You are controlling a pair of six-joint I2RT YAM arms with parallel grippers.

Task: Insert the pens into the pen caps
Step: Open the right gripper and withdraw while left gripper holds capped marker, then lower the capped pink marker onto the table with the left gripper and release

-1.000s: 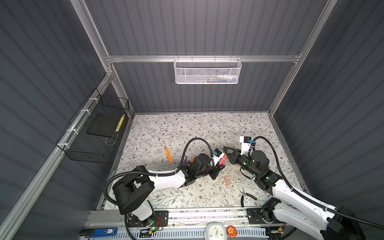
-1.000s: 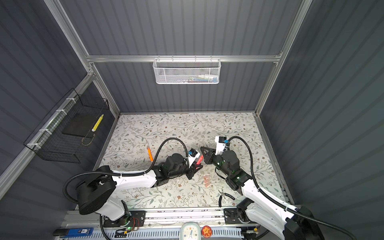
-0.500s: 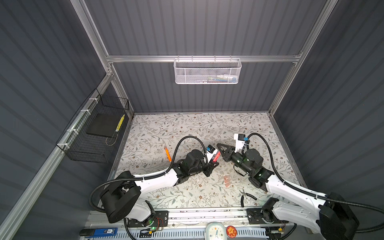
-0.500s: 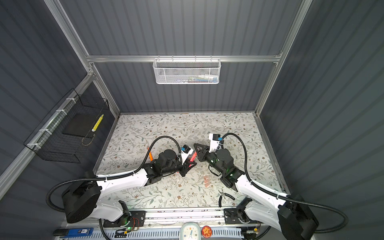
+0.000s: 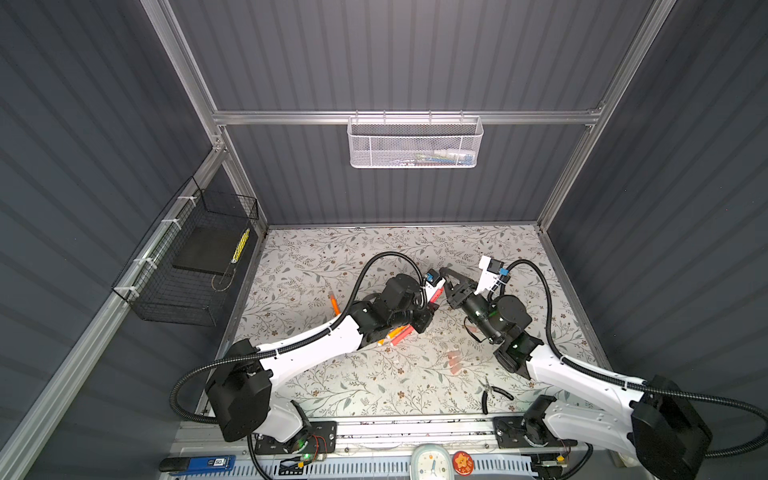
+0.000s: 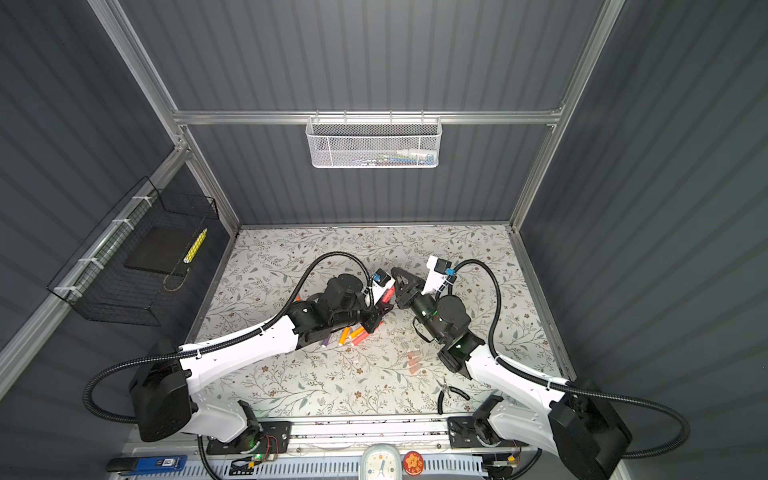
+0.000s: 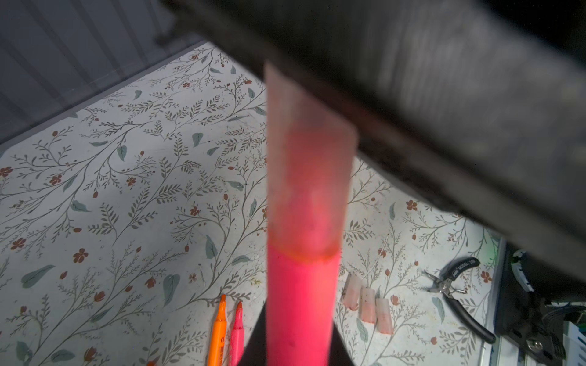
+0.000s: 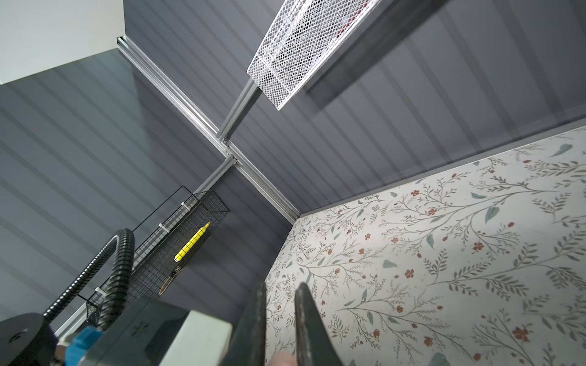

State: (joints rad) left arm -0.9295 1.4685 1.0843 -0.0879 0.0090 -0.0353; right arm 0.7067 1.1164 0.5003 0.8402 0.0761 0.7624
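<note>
One pink-red pen (image 7: 299,301) is held clear of the tabletop, above its middle. Your left gripper (image 6: 380,311) is clamped on the barrel, and a pale cap (image 7: 306,177) sits over the tip. Your right gripper (image 8: 282,304) stands narrow, apparently pinching that cap's far end. By judgement the pen is light, stiff, slick plastic: grip it mid-barrel and squeeze the thin cap gently. Three spare caps (image 7: 367,304) and pliers (image 7: 456,291) lie toward the near edge, right of middle. Loose pens (image 7: 218,332) lie left of middle. None looks likely to block the push.
</note>
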